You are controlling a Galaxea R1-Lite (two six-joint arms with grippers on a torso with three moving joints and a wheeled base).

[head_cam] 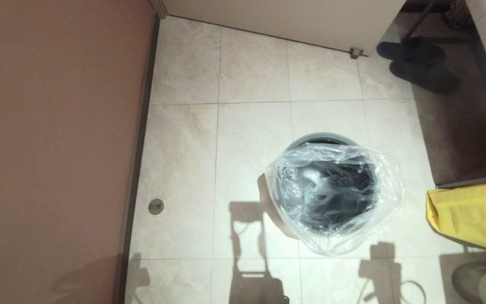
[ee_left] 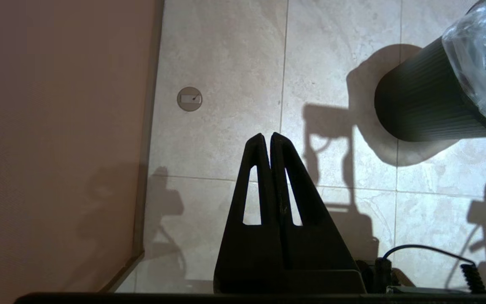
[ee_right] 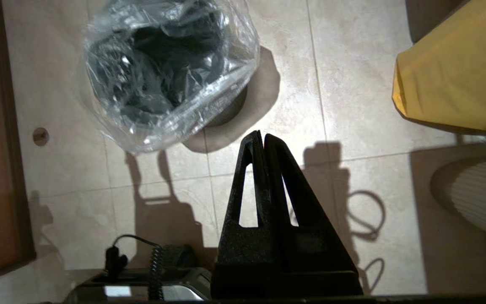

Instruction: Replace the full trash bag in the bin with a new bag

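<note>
Both pincers are closed and hold nothing; the left gripper (ee_left: 267, 136) and right gripper (ee_right: 260, 134) hang over bare floor; ahead between them sits the bin (head_cam: 325, 139), the new bag (head_cam: 336, 190) draped loosely over it; the bag could slip off, since its far rim looks uncovered.

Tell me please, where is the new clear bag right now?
In the head view, the new bag sits in and over the bin on the tiled floor, right of centre, left of the yellow bag; neither gripper touches it.
</note>
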